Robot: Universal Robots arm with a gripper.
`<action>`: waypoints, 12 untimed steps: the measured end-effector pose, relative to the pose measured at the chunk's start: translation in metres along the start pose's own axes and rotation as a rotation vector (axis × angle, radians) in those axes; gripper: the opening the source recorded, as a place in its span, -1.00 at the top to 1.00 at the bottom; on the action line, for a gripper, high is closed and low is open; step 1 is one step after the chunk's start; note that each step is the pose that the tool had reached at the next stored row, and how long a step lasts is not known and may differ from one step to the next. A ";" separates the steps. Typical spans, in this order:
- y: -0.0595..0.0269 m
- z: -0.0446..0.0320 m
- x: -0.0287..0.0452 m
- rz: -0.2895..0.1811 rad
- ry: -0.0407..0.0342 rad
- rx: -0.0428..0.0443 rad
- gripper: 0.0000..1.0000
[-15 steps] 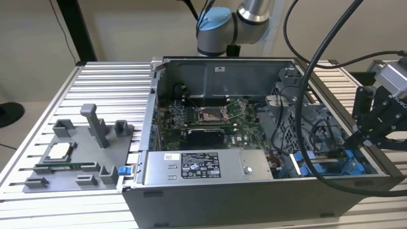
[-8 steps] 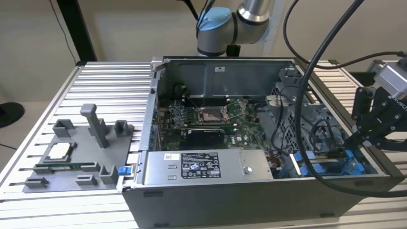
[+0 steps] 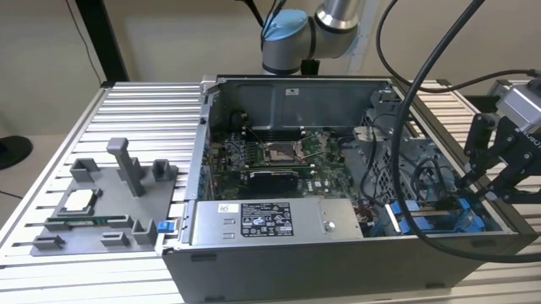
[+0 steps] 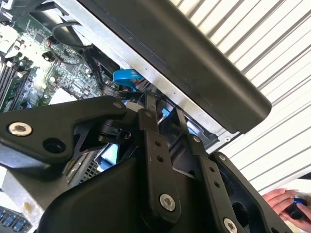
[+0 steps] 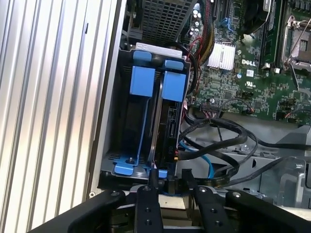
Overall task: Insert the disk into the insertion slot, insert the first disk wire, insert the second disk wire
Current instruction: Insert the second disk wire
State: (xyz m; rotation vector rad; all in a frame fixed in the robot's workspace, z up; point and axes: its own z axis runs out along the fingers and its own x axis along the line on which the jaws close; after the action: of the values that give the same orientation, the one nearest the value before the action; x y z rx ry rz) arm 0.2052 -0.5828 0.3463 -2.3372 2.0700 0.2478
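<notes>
The insertion slot (image 5: 143, 82), a grey metal bay with blue rails and tabs, sits in the open computer case's corner at the exterior view's right (image 3: 427, 218). The disk (image 5: 170, 116) stands on edge inside it, in its blue carrier. My gripper (image 5: 169, 178) is at the disk's near end, one black finger on each side of the carrier. The second wrist view shows blue plastic between the fingertips (image 4: 148, 112). In the exterior view the gripper (image 3: 472, 189) reaches down over the bay. Loose black wires (image 5: 218, 128) and a blue wire (image 5: 206, 162) lie beside the bay.
The case stands on a slatted aluminium table (image 3: 144, 107). A silver power-supply box (image 3: 262, 221) lies along its front, the motherboard (image 3: 270, 161) behind it and a perforated cage (image 5: 163, 17) past the bay. A grey fixture tray (image 3: 93, 202) is on the exterior view's left. A person's hand (image 4: 286, 204) holds a small dark and blue object at the second wrist view's edge.
</notes>
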 end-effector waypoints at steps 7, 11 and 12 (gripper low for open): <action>0.0001 0.0004 -0.0001 0.004 -0.0140 0.0022 1.00; 0.0001 0.0008 -0.0001 0.010 -0.0236 0.0042 1.00; 0.0002 0.0009 -0.0001 0.012 -0.0251 0.0046 1.00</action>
State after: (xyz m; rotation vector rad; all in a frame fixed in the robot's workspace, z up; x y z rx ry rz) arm 0.2050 -0.5826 0.3454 -2.3077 2.0715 0.2708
